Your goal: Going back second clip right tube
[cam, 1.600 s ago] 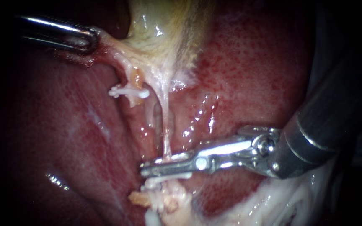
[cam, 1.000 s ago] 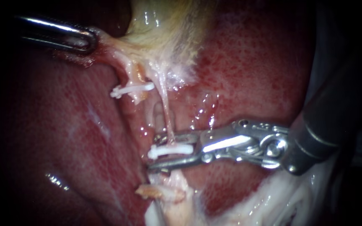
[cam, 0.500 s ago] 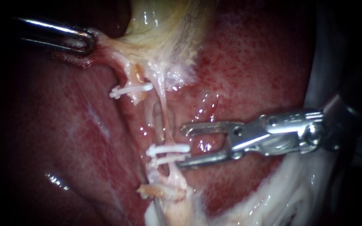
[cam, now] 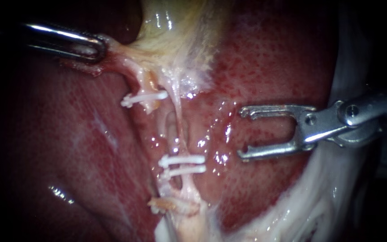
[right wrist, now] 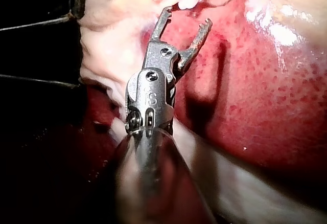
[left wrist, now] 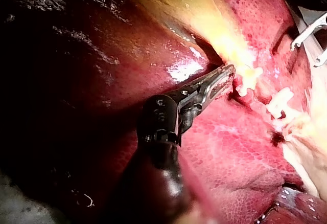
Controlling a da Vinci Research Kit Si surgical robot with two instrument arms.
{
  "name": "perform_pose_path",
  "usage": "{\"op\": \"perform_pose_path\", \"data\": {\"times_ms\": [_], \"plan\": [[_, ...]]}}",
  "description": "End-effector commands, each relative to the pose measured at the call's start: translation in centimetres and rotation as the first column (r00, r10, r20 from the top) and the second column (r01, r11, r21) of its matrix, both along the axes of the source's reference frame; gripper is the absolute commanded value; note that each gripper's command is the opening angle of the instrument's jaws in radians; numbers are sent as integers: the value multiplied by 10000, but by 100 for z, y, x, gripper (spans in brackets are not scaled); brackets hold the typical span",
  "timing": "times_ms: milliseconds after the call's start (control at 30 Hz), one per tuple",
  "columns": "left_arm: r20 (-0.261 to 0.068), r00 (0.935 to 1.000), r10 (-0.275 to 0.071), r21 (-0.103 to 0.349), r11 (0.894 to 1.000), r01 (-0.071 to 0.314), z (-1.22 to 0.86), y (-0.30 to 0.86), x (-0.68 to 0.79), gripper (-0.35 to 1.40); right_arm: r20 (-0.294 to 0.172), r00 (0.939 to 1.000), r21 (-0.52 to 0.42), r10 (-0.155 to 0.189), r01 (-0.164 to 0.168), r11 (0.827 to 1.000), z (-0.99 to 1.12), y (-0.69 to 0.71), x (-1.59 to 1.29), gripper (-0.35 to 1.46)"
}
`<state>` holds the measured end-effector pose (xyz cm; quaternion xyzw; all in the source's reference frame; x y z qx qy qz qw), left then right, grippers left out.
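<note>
Endoscope view: two clips [cam: 182,165] sit on the right tube [cam: 178,130], our right instrument's hand [cam: 242,133] gapes empty nearby, the left instrument's hand [cam: 96,45] grips the gallbladder [cam: 175,36], so we judge a straight retreat comes next.

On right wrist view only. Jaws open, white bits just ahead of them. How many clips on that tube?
Observer: Two clips, close together on the right tube, per the endoscope view.
Operator: And the other instrument?
Observer: The left instrument is shut on tissue beside the gallbladder.
Operator: Other tube?
Observer: The left tube is already cut, and its upper stump carries a single clip.
</note>
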<state>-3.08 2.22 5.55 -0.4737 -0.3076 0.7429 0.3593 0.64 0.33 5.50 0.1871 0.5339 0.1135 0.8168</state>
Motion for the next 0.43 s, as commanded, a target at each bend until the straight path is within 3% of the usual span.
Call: {"op": "perform_pose_path", "data": {"times_ms": [33, 133, 433], "plan": [[-9, 10000, 52, -2, 10000, -52, 3, -1, -3, -35, -17, 10000, 11, -18, 18, 10000, 0, 0, 1, 49], [-21, 9999, 163, -56, 9999, -163, 13, -2, -9, -35, -10, 10000, 22, -59, 59, 10000, 0, 0, 0, 49], [0, 9998, 191, -43, 9998, -191, 12, 0, -5, -35, -49, 9999, 70, -164, 164, 9998, 0, 0, 1, 49]]}}
